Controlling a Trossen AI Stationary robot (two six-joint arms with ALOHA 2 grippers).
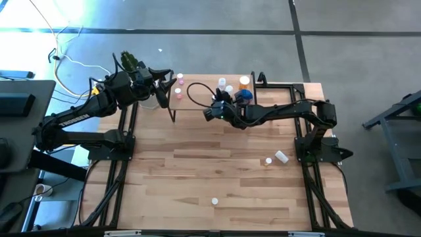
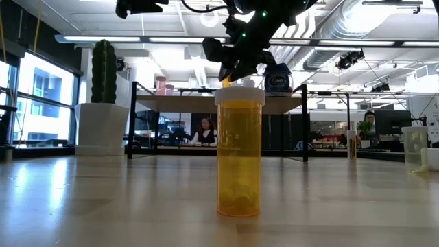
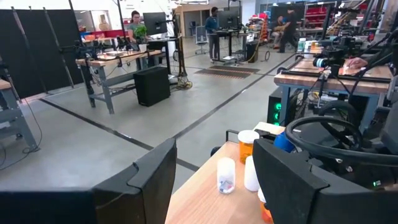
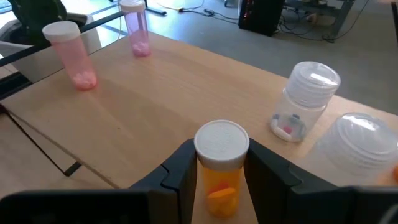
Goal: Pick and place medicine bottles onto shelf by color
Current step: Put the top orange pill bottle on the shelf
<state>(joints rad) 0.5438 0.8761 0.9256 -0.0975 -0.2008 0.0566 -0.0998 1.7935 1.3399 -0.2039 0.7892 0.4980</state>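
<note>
Over shelf (image 4: 124, 112) — right gripper (image 4: 219, 171) clamps orange bottle (image 4: 219, 168) (pills inside); left gripper (image 3: 211, 180) agape, empty.

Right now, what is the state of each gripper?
Left gripper: open, empty.
Right gripper: shut on white-capped orange plastic medicine bottle.

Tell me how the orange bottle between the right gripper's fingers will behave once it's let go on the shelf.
The orange bottle is tall and narrow, so it probably tips easily if nudged. Few pills show inside, so it is likely light. The right gripper fingers flank it closely, so opening could brush it. The shelf looks flat.
</note>
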